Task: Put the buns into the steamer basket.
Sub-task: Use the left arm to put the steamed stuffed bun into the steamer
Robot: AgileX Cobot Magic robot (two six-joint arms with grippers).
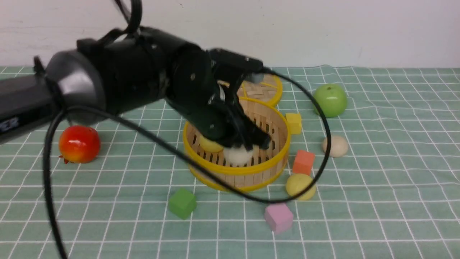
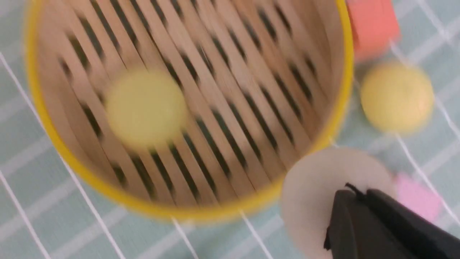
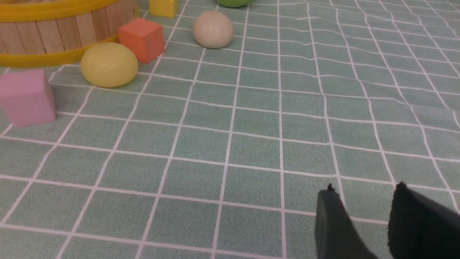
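Note:
The steamer basket stands mid-table with a pale yellow bun on its slat floor. My left gripper hangs over the basket's near rim, jaws shut on a beige-white bun. The bun hangs just beneath the fingertips at that rim, blurred. Another yellow bun and a beige bun lie on the cloth to the basket's right. My right gripper is open, empty, low over the cloth.
The woven lid lies behind the basket. A green apple sits at back right and a red fruit at left. Yellow, orange, pink and green cubes ring the basket. A black cable loops in front of it.

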